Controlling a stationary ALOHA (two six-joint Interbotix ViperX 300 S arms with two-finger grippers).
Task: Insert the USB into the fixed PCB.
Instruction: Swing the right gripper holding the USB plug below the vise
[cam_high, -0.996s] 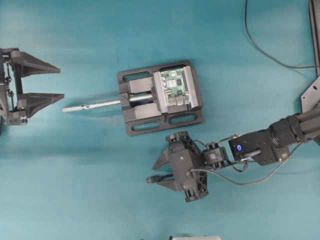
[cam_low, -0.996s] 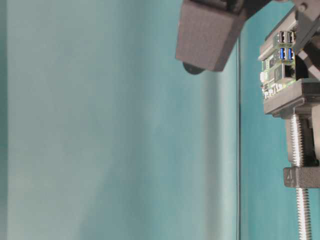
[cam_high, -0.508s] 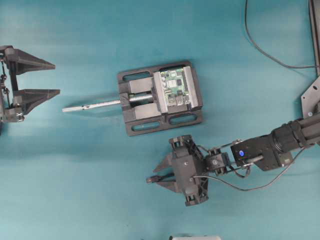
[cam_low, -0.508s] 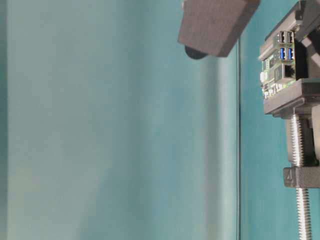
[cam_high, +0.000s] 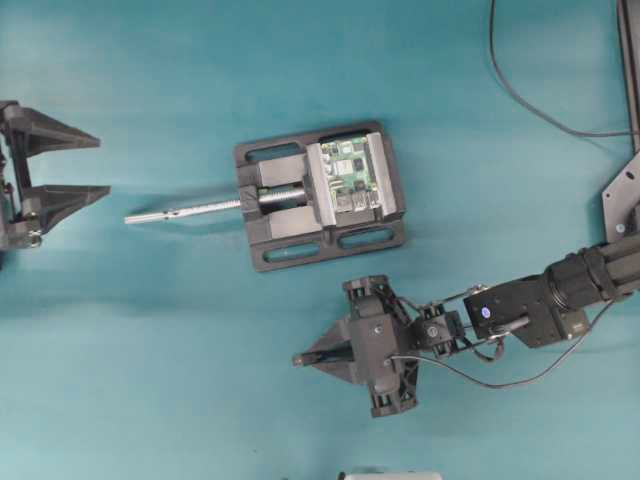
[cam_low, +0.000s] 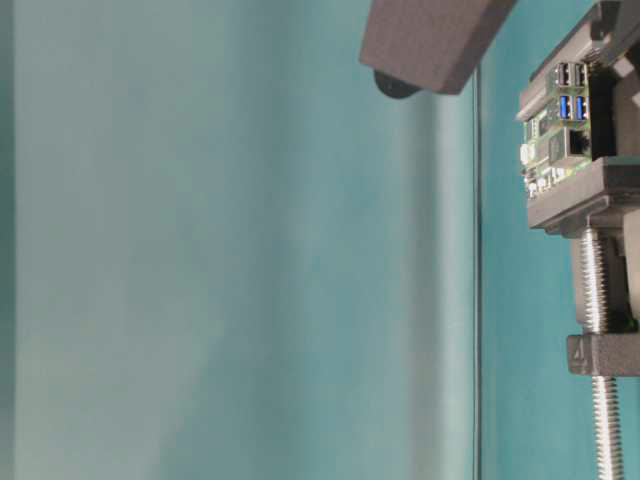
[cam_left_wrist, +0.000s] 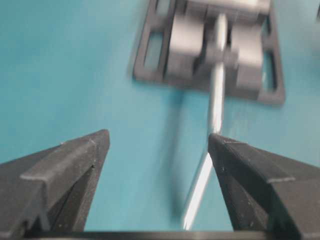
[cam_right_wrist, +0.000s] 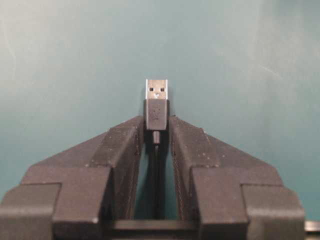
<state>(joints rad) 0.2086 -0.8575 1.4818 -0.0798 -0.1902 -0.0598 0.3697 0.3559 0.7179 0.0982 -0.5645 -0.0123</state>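
Teal table (cam_high: 150, 330) — the right wrist and overhead views show right gripper (cam_right_wrist: 156, 131) pinching USB (cam_right_wrist: 156, 102); left gripper (cam_high: 85, 165) wide apart.

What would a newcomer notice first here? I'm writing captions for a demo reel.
The green fixed PCB clamped in a black vise at the table's centre stands out first. Below it, the right gripper has its jaws pinching the USB, metal tip pointing outward. At the far left, the left gripper waits wide open.
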